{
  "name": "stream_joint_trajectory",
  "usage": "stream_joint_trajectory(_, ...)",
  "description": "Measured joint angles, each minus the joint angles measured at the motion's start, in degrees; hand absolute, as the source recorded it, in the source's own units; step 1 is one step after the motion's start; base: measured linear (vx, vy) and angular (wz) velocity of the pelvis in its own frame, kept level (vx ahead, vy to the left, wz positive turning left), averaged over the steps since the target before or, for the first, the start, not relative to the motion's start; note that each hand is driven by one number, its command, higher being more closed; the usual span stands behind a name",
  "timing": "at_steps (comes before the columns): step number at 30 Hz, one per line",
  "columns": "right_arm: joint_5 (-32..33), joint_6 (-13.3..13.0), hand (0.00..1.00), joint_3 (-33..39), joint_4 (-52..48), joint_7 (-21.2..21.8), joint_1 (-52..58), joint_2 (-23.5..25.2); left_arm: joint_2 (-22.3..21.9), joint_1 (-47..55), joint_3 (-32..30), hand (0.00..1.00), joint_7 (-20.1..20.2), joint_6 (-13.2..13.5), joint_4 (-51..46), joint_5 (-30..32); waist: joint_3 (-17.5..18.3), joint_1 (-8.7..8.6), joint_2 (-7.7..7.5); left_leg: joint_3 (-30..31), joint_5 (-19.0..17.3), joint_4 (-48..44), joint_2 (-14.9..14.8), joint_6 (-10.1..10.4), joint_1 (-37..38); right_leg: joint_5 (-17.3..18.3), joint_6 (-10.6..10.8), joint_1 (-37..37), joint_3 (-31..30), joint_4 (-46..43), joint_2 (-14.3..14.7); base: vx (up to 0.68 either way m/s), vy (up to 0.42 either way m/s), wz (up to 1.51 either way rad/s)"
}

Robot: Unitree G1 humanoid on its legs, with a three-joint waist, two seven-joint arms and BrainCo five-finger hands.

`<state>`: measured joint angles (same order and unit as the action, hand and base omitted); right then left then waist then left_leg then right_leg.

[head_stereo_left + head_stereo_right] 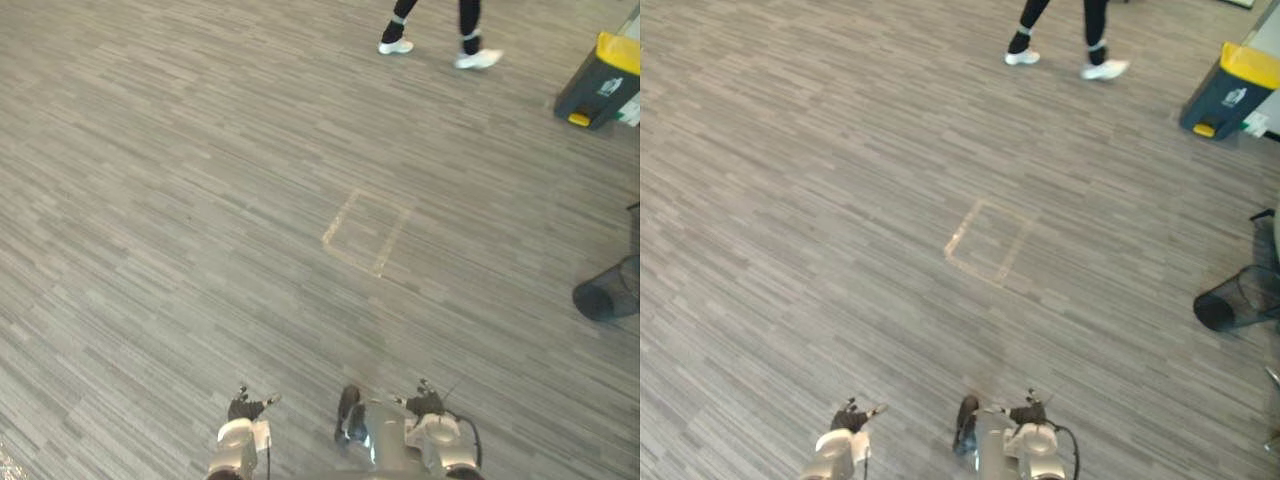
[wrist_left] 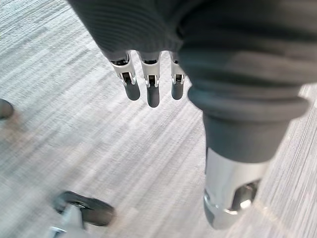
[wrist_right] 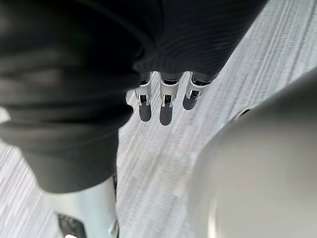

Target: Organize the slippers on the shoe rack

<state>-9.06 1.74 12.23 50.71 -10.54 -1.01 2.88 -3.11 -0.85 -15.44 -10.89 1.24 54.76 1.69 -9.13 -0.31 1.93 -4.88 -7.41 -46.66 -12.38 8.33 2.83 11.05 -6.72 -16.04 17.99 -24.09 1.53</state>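
Left hand [image 1: 243, 407] hangs low by the robot's side, silver dark-tipped fingers [image 2: 152, 87] straight and relaxed, pointing at the floor [image 1: 180, 200]. Right hand [image 1: 424, 403] likewise: fingers [image 3: 166, 106] extended, uncurled. Floor is grey, finely striated planking. Pale taped square [image 1: 366, 232] lies ahead. Far side: a person [image 1: 440, 25] in white shoes, a dark bin [image 1: 598, 82] with a yellow lid, and a black mesh basket [image 1: 608, 292] tipped on its side.

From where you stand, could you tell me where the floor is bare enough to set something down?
The floor is bare across the left side and around the taped square. Tighter at right, by the yellow-lidded bin and mesh basket; a person walks at the far edge.
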Motion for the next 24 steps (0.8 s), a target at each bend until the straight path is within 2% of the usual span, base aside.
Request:
stream_joint_trajectory(1, 0.0, 0.1, 0.00, -0.8, 0.1, 0.0, 0.3, 0.5, 0.0, 0.9, -0.6, 0.00, 0.1, 0.0, -0.7, 0.0, -0.1, 0.37, 0.05, -0.5, -0.8, -9.2, -1.5, -0.2, -4.0, 0.8, -0.6, 3.7, -0.9, 2.0, 1.6, 0.73, -0.159, -0.51)
stream_joint_trajectory(2, 0.2, 0.1, 0.00, -1.7, 0.3, 0.0, 0.7, 1.3, 0.0, 1.7, -1.0, 0.00, 0.0, -0.2, -1.7, 0.0, -0.3, 0.89, -0.29, -1.9, -3.3, -16.6, -2.6, -1.7, -8.0, 1.8, -1.1, 8.5, -2.5, 4.2, 2.9, 0.56, -0.065, -0.60)
stream_joint_trajectory(3, 0.2, 0.3, 0.00, -2.5, 0.5, 0.3, 0.8, 1.3, -0.1, 2.5, -0.9, 0.00, 0.1, -0.4, -3.0, -0.1, -0.1, 1.45, -0.63, -3.7, -4.8, -18.3, -2.8, -2.8, -10.8, 2.4, -1.1, 11.6, -4.0, 5.8, 3.1, 0.43, -0.025, -0.55)
stream_joint_trajectory(4, 0.2, 0.4, 0.00, -2.5, 0.5, 0.4, 0.9, 1.3, -0.1, 2.7, -0.8, 0.00, 0.1, -0.4, -3.5, -0.1, 0.0, 1.83, -0.63, -4.4, -5.5, -18.2, -2.8, -3.2, -12.1, 2.6, -0.9, 12.9, -4.6, 6.5, 3.1, 0.51, -0.006, -0.66)
stream_joint_trajectory(6, 0.2, 0.4, 0.00, -2.3, 0.4, 0.4, 0.9, 1.3, -0.1, 3.1, -0.9, 0.00, 0.0, -0.1, -5.3, -0.2, 0.0, 2.71, -0.86, -7.5, -8.9, -11.3, -2.5, -5.6, -20.6, 2.9, -0.5, 20.2, -8.9, 12.0, 3.0, 0.51, 0.051, -0.74)
stream_joint_trajectory(7, 0.2, 0.5, 0.00, -2.3, 0.4, 0.4, 0.9, 1.3, 0.0, 3.3, -0.9, 0.00, 0.0, 0.0, -5.8, -0.3, 0.0, 2.85, -0.84, -7.6, -9.3, -8.3, -2.0, -5.7, -21.9, 2.9, -0.3, 21.4, -9.6, 13.1, 2.8, 0.65, 0.181, -0.76)
stream_joint_trajectory(8, 0.2, 0.6, 0.00, -2.0, 0.4, 0.4, 0.9, 1.3, 0.0, 3.4, -1.0, 0.00, 0.0, 0.4, -6.3, -0.3, -0.1, 3.39, -1.22, -7.6, -9.0, 2.0, -0.1, -5.4, -24.0, 3.4, 1.0, 24.2, -11.4, 15.0, 1.3, 0.56, 0.198, -0.72)
stream_joint_trajectory(9, 0.2, 0.6, 0.00, -1.3, 0.4, 0.4, 0.9, 1.3, 0.1, 3.5, -1.1, 0.00, 0.0, 0.7, -6.4, -0.4, -0.1, 3.60, -1.54, -6.4, -6.7, 13.9, 2.3, -3.9, -25.0, 4.3, 2.5, 26.5, -12.8, 16.6, -0.4, 0.54, 0.223, -0.69)
stream_joint_trajectory(10, 0.2, 0.6, 0.00, -1.2, 0.4, 0.4, 0.9, 1.2, 0.1, 3.5, -1.1, 0.00, 0.0, 0.8, -6.5, -0.4, -0.1, 3.68, -1.56, -5.8, -5.3, 18.0, 2.9, -3.5, -25.3, 4.9, 3.2, 27.4, -13.3, 17.1, -0.9, 0.53, 0.301, -0.67)
stream_joint_trajectory(11, 0.2, 0.6, 0.00, -1.2, 1.1, 0.4, 1.0, 1.1, 0.1, 3.9, -1.1, 0.00, 0.0, 0.9, -6.3, -0.5, 0.5, 4.00, -1.69, -4.0, 1.5, 22.4, 4.3, -2.9, -26.1, 6.5, 5.0, 28.9, -14.9, 18.6, -2.2, 0.65, 0.386, -0.69)
stream_joint_trajectory(12, 0.0, 0.6, 0.00, -1.7, 3.0, 0.6, 0.7, 1.0, 1.2, 4.2, -1.2, 0.00, 0.0, 0.9, -5.6, -0.4, 2.0, 4.00, -2.60, -4.3, 3.0, 21.6, 6.2, -6.2, -25.9, 7.1, 5.6, 29.4, -16.9, 18.5, -4.2, 0.54, 0.331, -0.62)
stream_joint_trajectory(13, -0.1, 0.6, 0.00, -1.8, 3.4, 0.7, 0.8, 1.1, 1.5, 4.1, -1.1, 0.00, 0.0, 0.7, -5.5, -0.4, 2.2, 3.88, -3.30, -5.0, 2.1, 21.3, 6.6, -6.5, -25.8, 6.8, 5.6, 29.1, -17.0, 18.1, -4.9, 0.59, 0.309, -0.44)
stream_joint_trajectory(14, -0.1, 0.6, 0.00, -1.0, 3.9, 0.6, 0.9, 1.3, 1.9, 3.9, -1.2, 0.00, 0.0, 0.6, -5.0, -0.2, 2.7, 3.69, -4.22, -6.5, 0.5, 20.7, 7.3, -8.4, -25.7, 5.4, 6.9, 26.8, -17.6, 13.8, -6.6, 0.60, 0.300, -0.37)
stream_joint_trajectory(16, -0.9, 0.9, 0.00, -0.6, 4.2, 0.5, 1.1, 1.3, 2.6, 3.7, -0.9, 0.00, 0.0, 0.5, -4.0, -0.1, 2.5, 3.73, -4.87, -9.6, -2.3, 20.4, 7.9, -10.4, -21.7, 2.2, 11.6, 20.3, -18.8, -3.3, -8.4, 0.63, 0.327, -0.48)
stream_joint_trajectory(17, -1.7, 1.0, 0.00, -0.6, 4.2, 0.5, 1.2, 1.2, 2.7, 3.7, -0.9, 0.00, -0.1, 0.3, -3.3, -0.1, 2.2, 3.39, -4.65, -10.1, -3.3, 21.0, 8.2, -11.1, -18.8, -0.6, 13.8, 16.8, -18.9, -12.3, -9.2, 0.50, 0.241, -0.44)
stream_joint_trajectory(18, -2.2, 0.9, 0.00, -0.7, 4.2, 0.6, 1.4, 1.1, 2.6, 3.6, -0.3, 0.00, -0.1, 0.0, -2.5, 0.0, 1.7, 3.27, -4.11, -11.1, -4.9, 21.9, 8.5, -11.5, -13.9, -1.1, 14.4, 12.7, -18.0, -24.9, -10.2, 0.54, 0.246, -0.44)
stream_joint_trajectory(19, -2.2, 0.9, 0.00, -0.8, 3.7, 0.7, 1.6, 1.1, 2.4, 3.5, 0.2, 0.00, -0.1, -0.1, -2.2, 0.0, 1.4, 3.25, -3.85, -12.2, -5.3, 22.8, 8.6, -12.0, -10.4, -0.7, 13.6, 10.1, -16.4, -31.1, -10.9, 0.41, 0.161, -0.43)
stream_joint_trajectory(20, -2.2, 0.6, 0.00, -1.0, 3.3, 0.7, 1.6, 1.1, 2.3, 3.6, 0.6, 0.00, -0.1, -0.2, -2.1, 0.0, 1.3, 3.20, -3.62, -12.5, -5.5, 23.6, 8.6, -12.1, -8.5, -0.3, 12.9, 8.4, -15.1, -33.8, -11.3, 0.38, 0.125, -0.42)
stream_joint_trajectory(21, -2.2, 0.4, 0.00, -1.5, 2.0, 0.7, 1.9, 1.1, 1.9, 3.0, 1.3, 0.00, -0.1, -0.3, -2.0, 0.0, 1.4, 2.92, -2.56, -13.4, -6.7, 26.4, 8.5, -12.0, -4.4, 0.7, 11.2, 4.6, -11.4, -35.9, -11.6, 0.36, 0.084, -0.35)
stream_joint_trajectory(22, -2.2, 0.1, 0.00, -1.6, 1.4, 0.8, 1.8, 1.1, 1.5, 2.3, 1.5, 0.00, -0.1, -0.3, -1.8, 0.0, 1.5, 2.48, -2.40, -13.8, -8.7, 29.1, 8.4, -10.2, -1.4, 2.0, 10.6, 1.1, -7.3, -34.2, -11.7, 0.36, 0.067, -0.29)
stream_joint_trajectory(24, -2.2, -0.1, 0.00, -1.5, 1.4, 0.8, 1.6, 1.2, 1.6, 1.4, 1.8, 0.00, 0.0, -0.4, -1.0, -0.1, 1.4, 2.41, -3.55, -15.4, -9.9, 30.1, 8.7, -9.4, 0.7, 2.8, 10.0, -2.2, -2.8, -28.3, -12.4, 0.34, 0.005, -0.35)
